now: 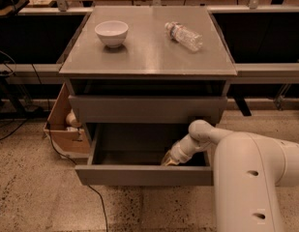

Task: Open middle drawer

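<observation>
Gripper [170, 160] tip sits low inside the middle drawer [144, 175], right side, partly behind its front panel; how far it is open cannot be told; any grasp is hidden. Middle drawer pulled out toward the near side, below the top drawer [144, 109]; anything lower is hidden. Cabinet top [149, 57]: one white bowl [112, 33] far left; one clear bottle [184, 36] lying far right. One cardboard box [67, 129] at left; speckled floor [37, 197]; arm [246, 173] cut off near right.
</observation>
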Available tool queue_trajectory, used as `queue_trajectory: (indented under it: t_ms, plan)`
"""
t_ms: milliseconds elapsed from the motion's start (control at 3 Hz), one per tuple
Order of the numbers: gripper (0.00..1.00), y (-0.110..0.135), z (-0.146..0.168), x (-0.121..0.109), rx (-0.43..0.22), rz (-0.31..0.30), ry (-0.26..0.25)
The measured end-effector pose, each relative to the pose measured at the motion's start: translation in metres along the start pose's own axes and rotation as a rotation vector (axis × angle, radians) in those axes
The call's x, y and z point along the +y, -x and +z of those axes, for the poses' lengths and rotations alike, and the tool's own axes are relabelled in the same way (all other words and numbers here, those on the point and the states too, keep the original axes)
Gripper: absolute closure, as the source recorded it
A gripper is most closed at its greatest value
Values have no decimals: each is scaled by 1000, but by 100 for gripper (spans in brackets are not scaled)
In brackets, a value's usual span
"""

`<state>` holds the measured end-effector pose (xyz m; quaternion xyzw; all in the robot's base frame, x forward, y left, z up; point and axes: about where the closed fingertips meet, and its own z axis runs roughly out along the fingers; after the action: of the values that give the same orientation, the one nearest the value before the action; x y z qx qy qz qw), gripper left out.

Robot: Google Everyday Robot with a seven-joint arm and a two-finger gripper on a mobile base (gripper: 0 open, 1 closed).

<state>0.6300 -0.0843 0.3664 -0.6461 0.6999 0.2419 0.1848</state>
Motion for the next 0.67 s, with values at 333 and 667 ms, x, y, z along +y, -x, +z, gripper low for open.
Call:
queue_trajectory:
  t_ms: [333,667]
  plan:
    - [100,-6,12,23,-18,41,89]
    - [100,-13,11,44,-38,82,139]
